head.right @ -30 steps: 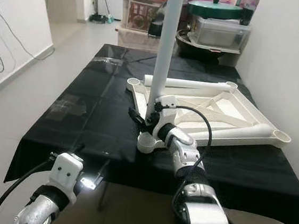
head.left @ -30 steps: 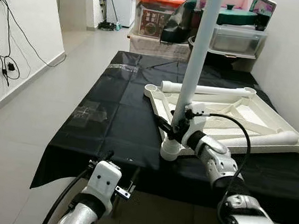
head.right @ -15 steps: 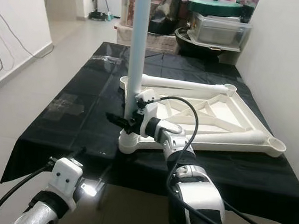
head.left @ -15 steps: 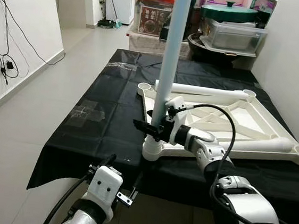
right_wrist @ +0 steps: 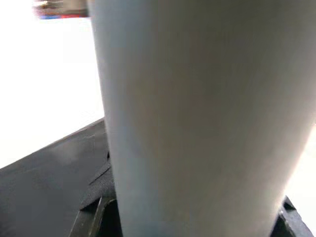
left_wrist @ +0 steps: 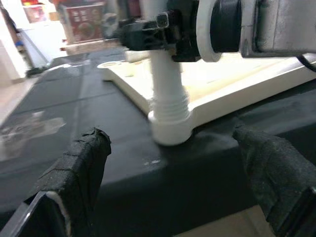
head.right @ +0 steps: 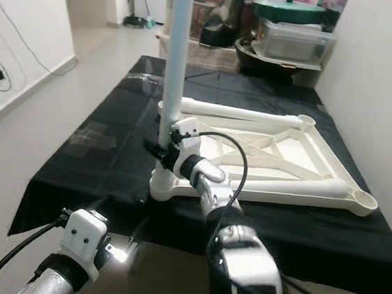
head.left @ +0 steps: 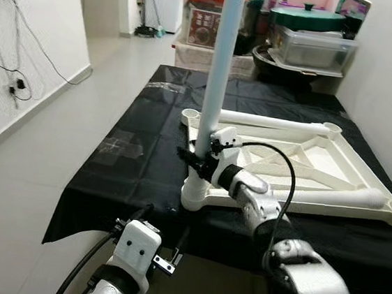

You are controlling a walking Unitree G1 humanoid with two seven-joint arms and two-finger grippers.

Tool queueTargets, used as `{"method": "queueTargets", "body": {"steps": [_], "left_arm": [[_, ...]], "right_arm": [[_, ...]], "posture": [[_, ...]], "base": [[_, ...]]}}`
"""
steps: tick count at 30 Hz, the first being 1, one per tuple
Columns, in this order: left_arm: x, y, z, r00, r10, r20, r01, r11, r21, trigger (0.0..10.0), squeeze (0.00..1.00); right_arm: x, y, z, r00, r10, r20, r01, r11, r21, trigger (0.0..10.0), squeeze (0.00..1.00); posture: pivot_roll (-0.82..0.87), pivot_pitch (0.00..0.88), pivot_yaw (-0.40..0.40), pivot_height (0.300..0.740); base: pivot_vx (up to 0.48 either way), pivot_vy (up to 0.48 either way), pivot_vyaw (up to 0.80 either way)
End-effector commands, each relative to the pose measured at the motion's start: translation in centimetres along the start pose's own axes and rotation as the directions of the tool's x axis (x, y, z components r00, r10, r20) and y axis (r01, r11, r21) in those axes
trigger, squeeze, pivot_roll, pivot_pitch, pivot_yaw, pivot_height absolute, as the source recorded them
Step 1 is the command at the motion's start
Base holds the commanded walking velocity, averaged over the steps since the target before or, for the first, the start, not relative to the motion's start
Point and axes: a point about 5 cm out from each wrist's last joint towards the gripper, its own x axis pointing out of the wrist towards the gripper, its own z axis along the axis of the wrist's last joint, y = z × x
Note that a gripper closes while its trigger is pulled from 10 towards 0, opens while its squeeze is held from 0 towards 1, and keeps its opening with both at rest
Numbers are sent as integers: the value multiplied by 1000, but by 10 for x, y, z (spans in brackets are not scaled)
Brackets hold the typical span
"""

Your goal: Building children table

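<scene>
Right end effector (head.left: 196, 157) clamped on upright table leg (head.left: 219, 65), arm outstretched

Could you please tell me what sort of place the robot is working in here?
Probably a home's storage or utility area: tiled floor, stacked storage bins and a lidded pot behind the black-covered table.

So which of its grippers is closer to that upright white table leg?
The right gripper: it is clamped around the white table leg just above the socket. The left gripper hangs lower, off the table's near edge.
</scene>
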Motion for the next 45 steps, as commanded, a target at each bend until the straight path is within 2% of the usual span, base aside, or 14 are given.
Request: {"method": "queueTargets", "body": {"steps": [1,9,11,12,13,14,18,19,25,27,31,38,43,45], "left_arm": [[0,2,-7,999,-2,-36,3,1000,10,10000,0],[3,4,-10,999,5,-47,-5,1000,16,10000,0],[3,4,-10,999,8,-49,-7,1000,16,10000,0],[4,4,-11,999,9,-50,-8,1000,16,10000,0],[4,4,-11,999,8,-52,-7,1000,15,10000,0],[4,3,-12,999,6,-54,-5,1000,14,10000,0],[4,3,-13,998,5,-55,-5,1000,13,10000,0],[4,3,-13,998,4,-55,-3,1000,12,10000,0],[4,3,-13,998,2,-55,-1,1000,12,10000,0],[5,2,-14,998,-4,-55,4,1000,12,10000,0],[6,2,-16,998,-14,-54,14,1000,15,10000,0],[9,1,-15,998,-28,-49,29,999,28,10000,0],[9,1,-14,999,-18,-43,19,999,31,10000,0],[8,1,-14,999,-17,-42,18,999,31,10000,0]], "right_arm": [[-21,-32,-9,908,-419,-17,419,908,-28,0,0],[-37,-3,-10,760,-647,-56,649,754,101,0,0],[-32,7,-12,783,-618,-68,621,776,108,0,0],[-27,17,-13,810,-582,-71,586,800,129,3098,0],[-23,24,-14,844,-532,-65,535,833,139,10000,957],[-21,33,-13,878,-477,-40,477,866,151,10000,1000],[-22,36,-10,888,-459,-27,457,876,154,10000,1000],[-24,33,-9,893,-450,-13,448,884,133,10000,0],[-28,28,-8,896,-443,-1,440,890,116,10000,0],[-23,14,-9,969,-246,2,244,961,130,10000,0],[-19,1,-6,998,69,-7,-67,990,122,10000,0],[-15,4,8,873,482,-75,-477,875,76,10000,0],[-12,25,12,671,733,-112,-729,680,84,10000,0],[-11,28,12,654,748,-113,-744,663,86,10000,0]], "posture": [[62,8,-58,740],[70,0,-57,740],[69,0,-59,740],[69,0,-59,740],[70,0,-57,740],[69,0,-58,740],[69,0,-58,740],[66,0,-58,740],[66,0,-58,740],[58,0,-52,740],[57,0,-53,740],[75,0,-63,740],[99,0,-71,740],[99,0,-71,740]], "base": [[0,0,0],[0,0,0],[0,0,0],[0,0,0],[0,0,0],[0,0,0],[0,0,0],[0,0,0],[0,0,0],[0,0,0],[0,0,0],[0,0,0],[0,0,0],[0,0,0]]}}
